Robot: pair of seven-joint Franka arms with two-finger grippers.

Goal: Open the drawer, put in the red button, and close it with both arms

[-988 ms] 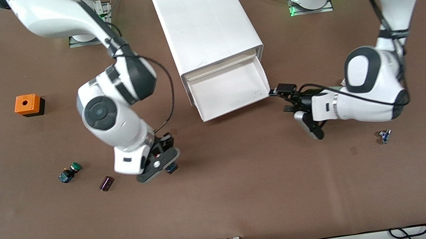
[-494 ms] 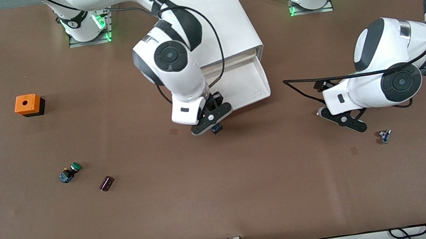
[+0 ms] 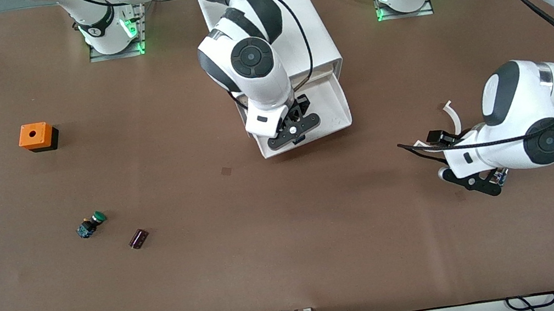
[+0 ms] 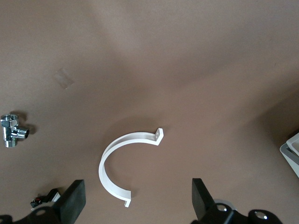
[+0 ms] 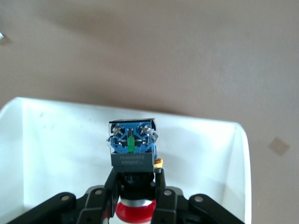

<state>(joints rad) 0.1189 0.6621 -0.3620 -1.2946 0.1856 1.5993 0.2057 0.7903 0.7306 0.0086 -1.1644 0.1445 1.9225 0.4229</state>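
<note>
While the red button (image 5: 134, 184) is clamped by its black body in the right gripper (image 3: 293, 132) over the open drawer (image 3: 336, 107), it is judged light, rigid and smooth. The left gripper (image 4: 135, 205) is held open above the worktop (image 3: 269, 245), waiting.

An orange block (image 3: 35, 136) with a hole in its top face is seen on the brown bench (image 3: 294, 264), toward the right arm's end. Nearer the front camera, a switch with a green cap (image 3: 91, 224) is found lying on its side, with a dark maroon block (image 3: 138, 238) just beside it, slightly nearer still. Toward the left arm's end, a curved white plastic clip (image 4: 122, 167) is laid flat on the bench, and a small chrome fitting (image 4: 12, 130) is seen near it, apart from it. A faint square mark (image 3: 226, 171) is visible on the bench surface.
</note>
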